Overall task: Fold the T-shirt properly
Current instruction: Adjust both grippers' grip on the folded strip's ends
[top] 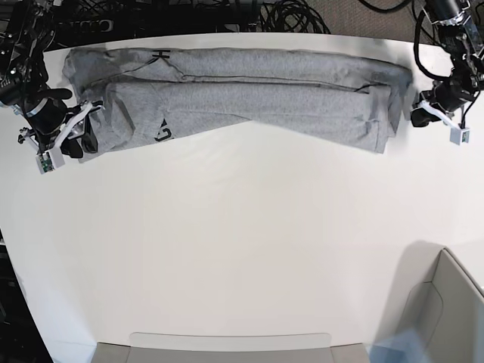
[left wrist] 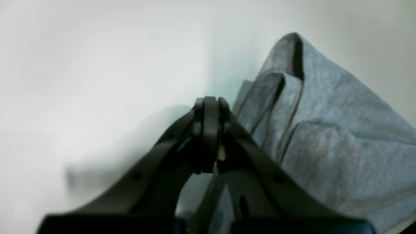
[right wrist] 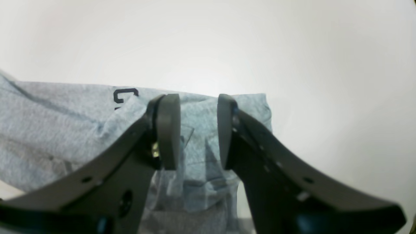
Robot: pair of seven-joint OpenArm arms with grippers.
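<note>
The heather-grey T-shirt (top: pixel 242 87) lies folded lengthwise into a long band across the far part of the white table (top: pixel 242 227), with bits of black lettering (top: pixel 162 134) showing. My right gripper (right wrist: pixel 199 130) is open at the band's left end (top: pixel 89 136), its fingers standing over the cloth (right wrist: pixel 65 130) with a stretch of its edge between them. In the left wrist view the left gripper (left wrist: pixel 209 107) is shut with nothing visibly pinched. It sits just off the band's right end (top: pixel 418 115), the folded layers (left wrist: pixel 325 130) lying beside it.
A grey bin (top: pixel 227 349) sits at the table's near edge and another grey container (top: pixel 446 302) at the near right corner. Black cables (top: pixel 227 15) lie behind the table's far edge.
</note>
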